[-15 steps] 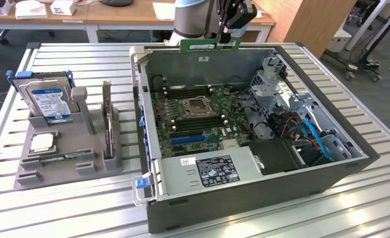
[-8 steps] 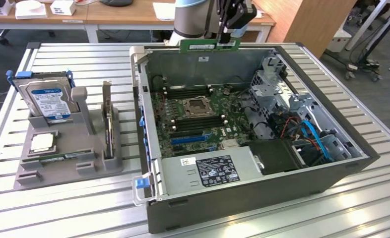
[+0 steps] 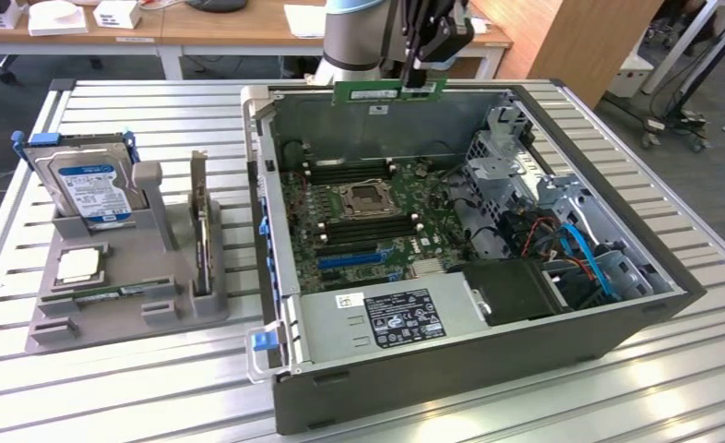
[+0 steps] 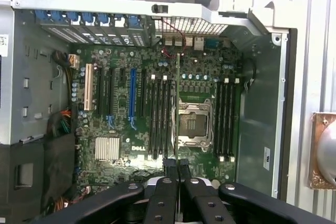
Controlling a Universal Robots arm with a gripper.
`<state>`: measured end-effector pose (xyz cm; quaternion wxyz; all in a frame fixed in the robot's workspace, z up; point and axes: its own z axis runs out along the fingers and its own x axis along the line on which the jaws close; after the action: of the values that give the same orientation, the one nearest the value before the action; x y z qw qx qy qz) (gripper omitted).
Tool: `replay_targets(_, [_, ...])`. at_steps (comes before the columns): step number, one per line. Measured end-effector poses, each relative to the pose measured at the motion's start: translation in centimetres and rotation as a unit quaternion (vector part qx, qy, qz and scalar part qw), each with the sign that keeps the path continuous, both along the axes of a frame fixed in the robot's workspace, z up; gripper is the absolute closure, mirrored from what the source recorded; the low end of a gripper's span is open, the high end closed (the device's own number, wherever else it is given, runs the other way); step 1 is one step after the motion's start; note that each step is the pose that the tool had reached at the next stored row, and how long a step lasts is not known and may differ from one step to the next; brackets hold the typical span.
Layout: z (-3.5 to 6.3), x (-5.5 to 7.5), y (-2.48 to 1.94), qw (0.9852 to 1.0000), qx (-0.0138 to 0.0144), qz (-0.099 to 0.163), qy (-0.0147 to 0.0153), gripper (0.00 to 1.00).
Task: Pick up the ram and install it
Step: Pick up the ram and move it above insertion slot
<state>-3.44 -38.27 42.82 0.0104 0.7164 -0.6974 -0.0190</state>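
Green and narrow, the circuit-board ram stick (image 3: 381,92) with its white sticker is held level in the air, above the far wall of the open dark-grey computer case (image 3: 461,369). It is clamped near one end between the fingers of the black claw (image 3: 423,85), which are closed on its thin faces. In the wrist view the ram (image 4: 177,108) is seen edge-on as a thin line running out from the claw (image 4: 177,167), high over the green motherboard (image 4: 199,66), close beside the silver square processor socket (image 4: 193,124).

The case is laid on its side on the slatted metal counter (image 3: 129,388), with its interior facing up. Long black memory slots (image 3: 375,224) are seen on either side of the socket (image 3: 366,195).

On the exterior view's left, well apart from the claw, a grey moulded holder (image 3: 129,305) is set on the counter. A silver hard drive with a blue-white label (image 3: 89,189) and a thin expansion card (image 3: 199,217) are stood upright in it.
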Motion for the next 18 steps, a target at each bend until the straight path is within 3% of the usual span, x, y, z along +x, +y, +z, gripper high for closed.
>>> replay_targets(18, [-2.79, 0.0, 0.0, 1.0, 0.0, -0.002, -0.0008, 0.88])
